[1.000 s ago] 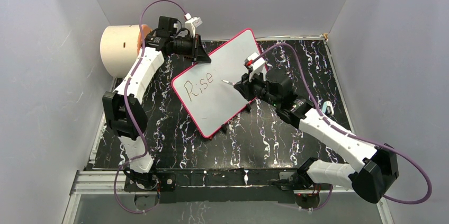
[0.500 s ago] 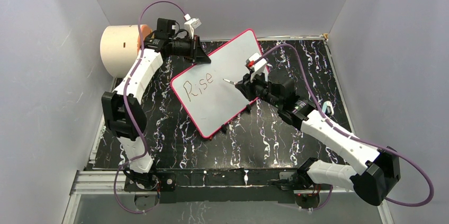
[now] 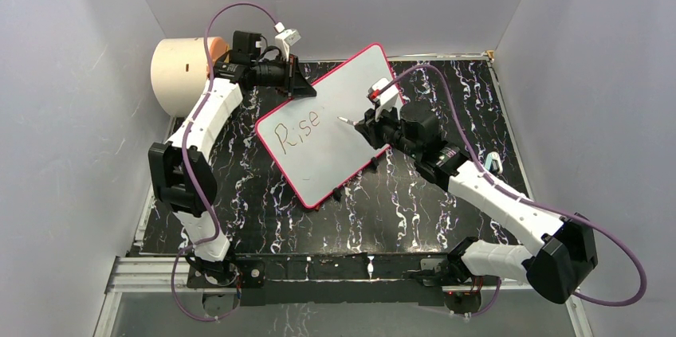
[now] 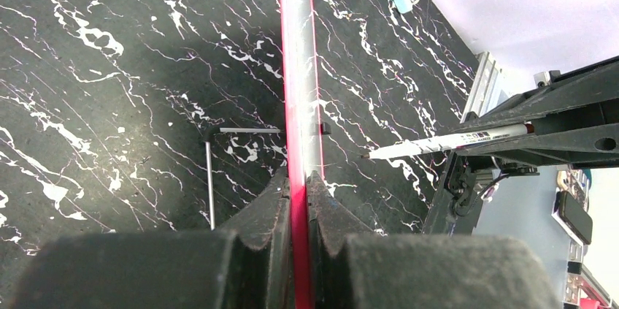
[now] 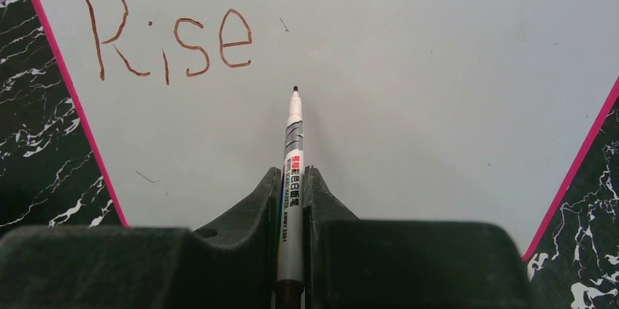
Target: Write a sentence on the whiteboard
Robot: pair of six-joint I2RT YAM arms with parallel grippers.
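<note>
Two pincers, both closed on items

Left pincer [image 3: 300, 82] [image 4: 298, 177]: is clamping the pink-red rim of the whiteboard [image 3: 319, 166] [image 4: 295, 46] between its fingers. The board is running straight ahead of this pincer, seen edge-on in the left wrist view, and is standing tilted on the black marbled surface [image 3: 398, 201].

Right pincer [image 3: 368, 125] [image 5: 292, 174]: is gripping a silver marker [image 5: 292, 145] [image 3: 344, 123] [image 4: 438, 142]. The barrel is lying between its fingers and the tip is pointing straight ahead at the white face.

Sentence [image 3: 291, 131] [image 5: 168, 35]: is showing as the one word "Rise" in reddish-brown strokes, lying ahead and to the left of the right pincer.

Marker tip: is hovering near the final "e", below and to the right of it. In the left wrist view a small gap is showing between tip and board.

Cream cylinder [image 3: 182, 74]: is sitting behind the left pincer, beyond its wrist, against the wall
</note>
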